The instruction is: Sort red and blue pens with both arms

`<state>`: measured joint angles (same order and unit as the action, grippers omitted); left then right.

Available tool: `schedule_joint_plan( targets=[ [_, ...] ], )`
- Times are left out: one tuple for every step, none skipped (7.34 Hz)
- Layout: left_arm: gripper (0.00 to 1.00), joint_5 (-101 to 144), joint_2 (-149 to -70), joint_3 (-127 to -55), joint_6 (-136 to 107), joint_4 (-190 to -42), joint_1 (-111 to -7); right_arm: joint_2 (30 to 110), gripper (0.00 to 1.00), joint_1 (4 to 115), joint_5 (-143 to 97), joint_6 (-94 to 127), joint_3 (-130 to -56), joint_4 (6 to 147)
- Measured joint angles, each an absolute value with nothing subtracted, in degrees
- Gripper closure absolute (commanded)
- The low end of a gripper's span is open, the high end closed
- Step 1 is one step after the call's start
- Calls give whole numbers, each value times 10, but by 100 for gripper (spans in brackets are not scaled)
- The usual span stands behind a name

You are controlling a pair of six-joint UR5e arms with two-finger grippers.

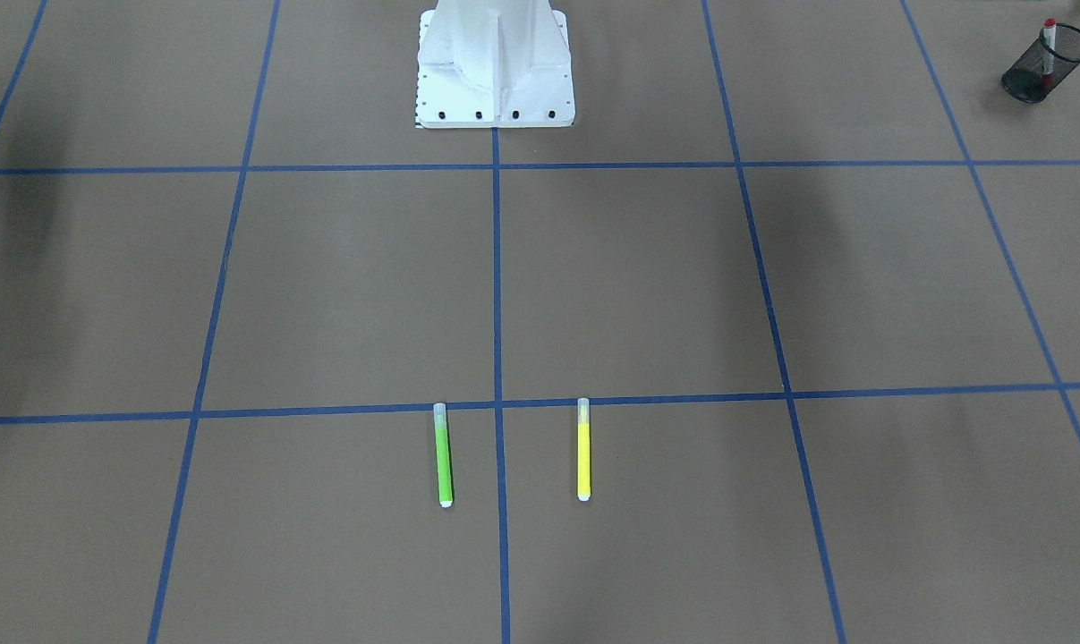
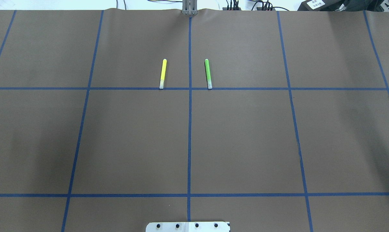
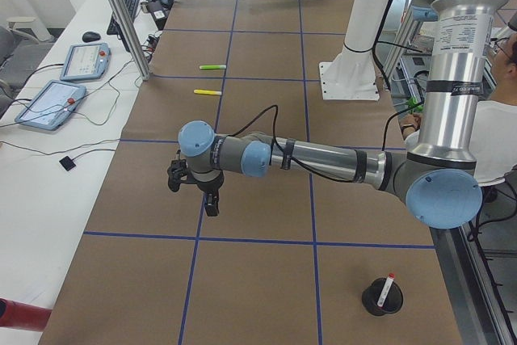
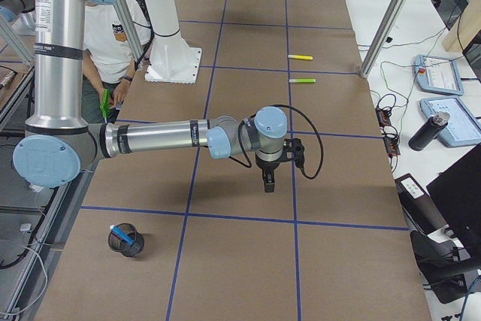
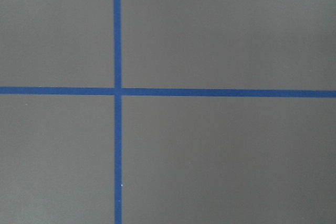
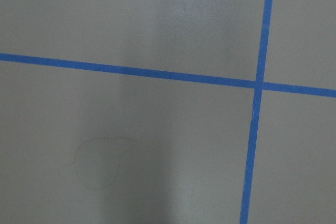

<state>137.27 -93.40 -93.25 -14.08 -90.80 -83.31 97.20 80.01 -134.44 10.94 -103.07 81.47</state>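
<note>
Red pen (image 1: 1049, 38) and blue pen (image 4: 123, 235) look light, stiff, slick: you'd pinch mid-barrel, not the cap. Left fingers (image 3: 212, 204), right fingers (image 4: 268, 183): both wide open.

**Six cameras on one brown paper-covered table (image 2: 246, 145) gridded with blue tape lines (image 2: 189, 129)**

The overhead view looks forward and down from behind the white bolted metal pedestal (image 2: 188, 227). The front-facing view looks steeply back at it. Both show the slim green marker (image 2: 208, 73) and slim yellow marker (image 2: 162, 73). The end views look along the table past the near silver-grey tubular left arm (image 3: 323, 159) or silver-grey tubular right arm (image 4: 158, 137). The wrist cameras look down, close on tape crossings.
</note>
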Motion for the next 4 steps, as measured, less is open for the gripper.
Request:
schedule_joint_plan(
  targets=[
    [1,1385,-930,-931,-131,-907,-843,977,0,800,-1344,109,-1035,815],
    [1,1396,-926,-934,-126,-907,-849,979,0,800,-1344,109,-1037,815],
    [1,1401,-923,-936,-125,-908,-852,981,0,800,-1344,109,-1038,815],
    [1,1403,-922,-938,-124,-910,-853,982,0,799,-1343,109,-1038,815]
  ],
)
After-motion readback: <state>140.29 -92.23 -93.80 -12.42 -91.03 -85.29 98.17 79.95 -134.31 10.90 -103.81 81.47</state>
